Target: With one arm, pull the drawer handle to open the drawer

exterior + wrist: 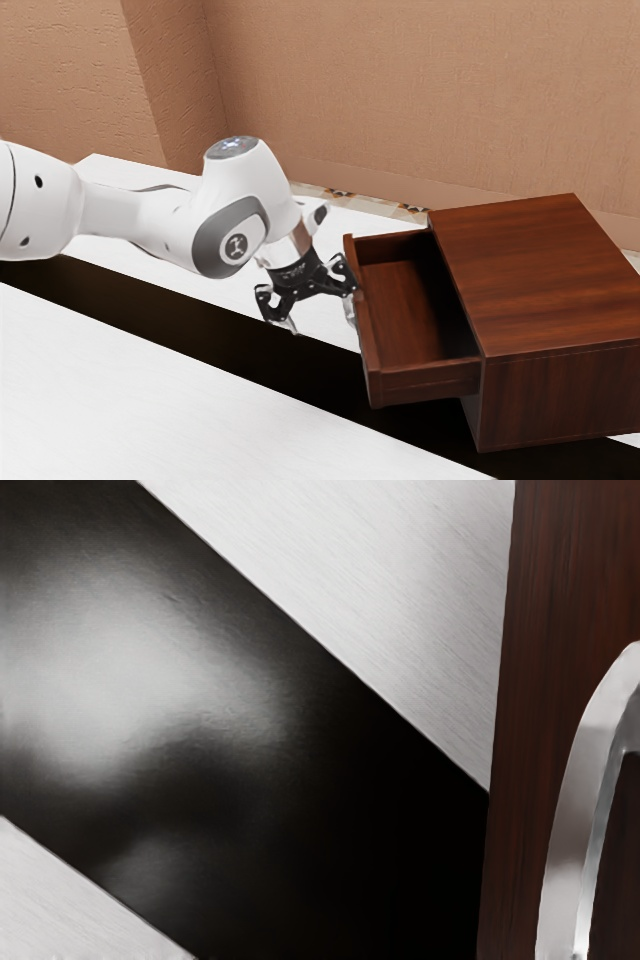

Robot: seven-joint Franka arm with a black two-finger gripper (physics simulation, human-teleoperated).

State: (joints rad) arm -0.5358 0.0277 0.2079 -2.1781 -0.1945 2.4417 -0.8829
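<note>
Hovering beside curved brushed-metal handle (582, 820) of glossy dark-wood drawer (400, 300), partway out; black fingers (274, 302) spread wide above white grained worktop (120, 400).

Wooden drawer cabinet (540, 290) on white table (320, 328)

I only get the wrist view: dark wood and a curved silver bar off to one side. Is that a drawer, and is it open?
Observer: Yes. The exterior view shows the drawer standing well out of a brown cabinet; your silver bar is its handle.
Visitor: Anything inside it?
Observer: I see only bare wood inside.
Visitor: And the robot's claw?
Observer: The gripper sits just in front of the drawer's front panel, fingers spread, clamping nothing.
</note>
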